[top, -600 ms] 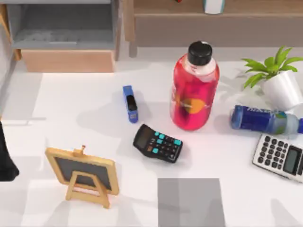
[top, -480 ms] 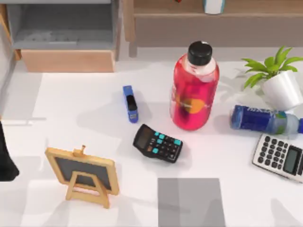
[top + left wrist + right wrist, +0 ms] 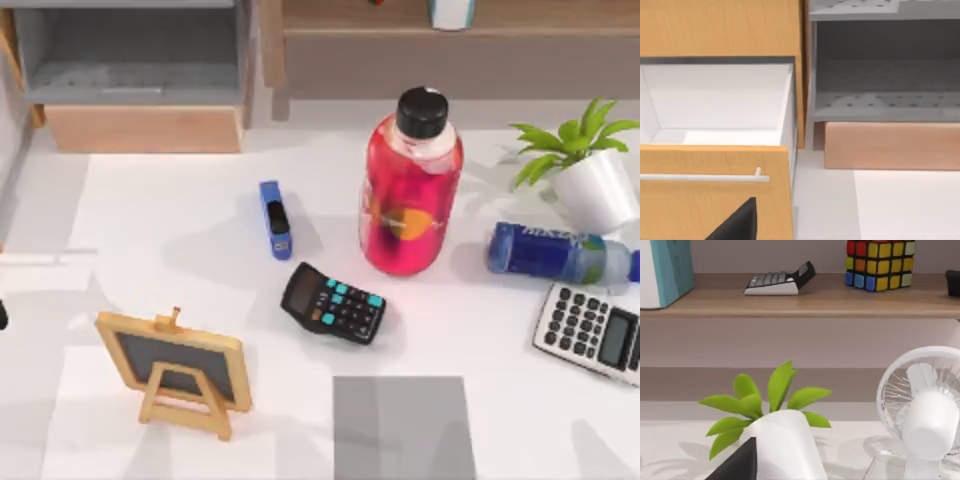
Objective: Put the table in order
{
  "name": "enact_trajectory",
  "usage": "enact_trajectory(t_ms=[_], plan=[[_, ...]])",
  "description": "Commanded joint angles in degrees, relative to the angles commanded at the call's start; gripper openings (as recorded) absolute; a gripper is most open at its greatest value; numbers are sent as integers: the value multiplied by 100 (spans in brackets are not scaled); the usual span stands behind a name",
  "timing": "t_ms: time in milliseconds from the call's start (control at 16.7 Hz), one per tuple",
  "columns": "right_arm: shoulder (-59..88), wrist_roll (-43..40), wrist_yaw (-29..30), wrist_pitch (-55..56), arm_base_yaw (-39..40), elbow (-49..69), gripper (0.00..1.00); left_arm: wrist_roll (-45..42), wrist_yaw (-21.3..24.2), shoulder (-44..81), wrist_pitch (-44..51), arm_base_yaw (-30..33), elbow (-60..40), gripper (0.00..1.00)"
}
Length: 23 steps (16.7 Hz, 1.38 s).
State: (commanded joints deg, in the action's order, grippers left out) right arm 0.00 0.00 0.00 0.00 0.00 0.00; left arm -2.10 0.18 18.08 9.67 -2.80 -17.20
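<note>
Left gripper (image 3: pixel 2 315) withdrawn to table (image 3: pixel 150 230) left edge, jaws' state unclear

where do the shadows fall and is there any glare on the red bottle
Top view: soft grey shadows spread left of the red bottle and stapler across the table; faint sheen, no harsh glare. Right wrist view: leaf shadows beside the plant pot.

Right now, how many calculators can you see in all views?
3: a black calculator at the table's middle, a grey calculator at its right edge, and a third calculator on the shelf. More may be hidden.
</note>
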Motion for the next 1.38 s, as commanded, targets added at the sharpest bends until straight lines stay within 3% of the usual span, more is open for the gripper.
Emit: enact_trajectory(t_ms=[300, 1020, 1380], plan=[[0, 0, 0, 0, 0, 0, 100, -250, -8, 2463, 1333, -397, -2324, 100], [0, 0, 0, 0, 0, 0, 100, -846, 30, 9568, 5027, -1374, -9059, 100], [0, 0, 0, 0, 0, 0, 100, -1020, 85, 12217, 6312, -1628, -11599, 100]])
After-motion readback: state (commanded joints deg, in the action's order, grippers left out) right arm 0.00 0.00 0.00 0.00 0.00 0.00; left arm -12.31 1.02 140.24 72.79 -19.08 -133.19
